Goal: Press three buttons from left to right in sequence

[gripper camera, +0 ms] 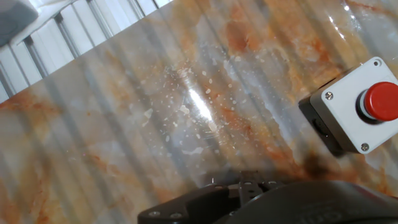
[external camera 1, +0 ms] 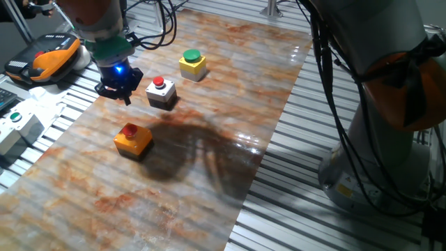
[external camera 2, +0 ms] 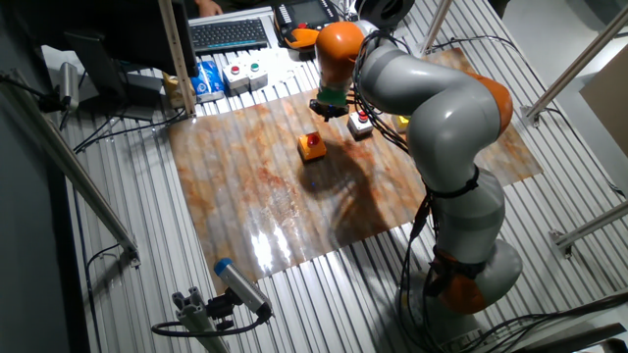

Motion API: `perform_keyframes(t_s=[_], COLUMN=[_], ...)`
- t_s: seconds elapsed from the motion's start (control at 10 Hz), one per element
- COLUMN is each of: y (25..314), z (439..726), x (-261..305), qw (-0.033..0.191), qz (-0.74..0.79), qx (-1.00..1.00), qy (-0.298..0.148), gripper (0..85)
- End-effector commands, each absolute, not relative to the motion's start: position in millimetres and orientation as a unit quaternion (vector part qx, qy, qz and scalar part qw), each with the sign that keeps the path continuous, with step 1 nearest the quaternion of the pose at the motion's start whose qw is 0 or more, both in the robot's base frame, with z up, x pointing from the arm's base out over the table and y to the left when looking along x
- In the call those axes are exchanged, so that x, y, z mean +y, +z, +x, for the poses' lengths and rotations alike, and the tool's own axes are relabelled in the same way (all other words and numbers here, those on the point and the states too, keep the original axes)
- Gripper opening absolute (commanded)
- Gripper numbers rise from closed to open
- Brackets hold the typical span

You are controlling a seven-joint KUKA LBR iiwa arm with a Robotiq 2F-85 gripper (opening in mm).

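Observation:
Three button boxes sit on the marbled board (external camera 1: 209, 174). The yellow box with green cap (external camera 1: 192, 63) is farthest back. The grey-white box with red cap (external camera 1: 161, 93) is in the middle; it also shows at the right in the hand view (gripper camera: 351, 115) and in the other fixed view (external camera 2: 360, 123). The orange box with red cap (external camera 1: 132, 139) is nearest (external camera 2: 312, 145). My gripper (external camera 1: 124, 95) hangs well above the board, beside the grey-white box and apart from it. One fixed view shows its fingertips clearly. In the other fixed view the arm hides the yellow box.
A white control box (external camera 1: 17, 125) and an orange-black pendant (external camera 1: 49, 59) lie off the board's left edge. The robot base (external camera 1: 380, 139) and cables stand at the right. A keyboard (external camera 2: 231, 32) and small boxes sit behind the board.

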State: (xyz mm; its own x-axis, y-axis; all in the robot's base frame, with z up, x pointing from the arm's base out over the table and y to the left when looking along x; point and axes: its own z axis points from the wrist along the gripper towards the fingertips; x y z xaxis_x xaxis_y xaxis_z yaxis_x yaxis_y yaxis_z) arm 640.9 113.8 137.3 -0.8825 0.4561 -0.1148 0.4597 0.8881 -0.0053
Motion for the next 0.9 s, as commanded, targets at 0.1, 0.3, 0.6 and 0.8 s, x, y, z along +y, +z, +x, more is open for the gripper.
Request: perform_keyframes(t_s=[0.1,0.3,0.6,0.8], y=[137.2,137.2,137.2,137.2], z=[640.9,640.9,640.9,640.9], x=[113.9,113.9,113.9,113.9], qw=[0.055,0.053,0.054,0.054], qz=[0.235,0.235,0.233,0.233], qx=[0.97,0.971,0.971,0.971], qy=[-0.015,-0.012,-0.013,-0.008], gripper=[0.0,0.0,0.0,0.0])
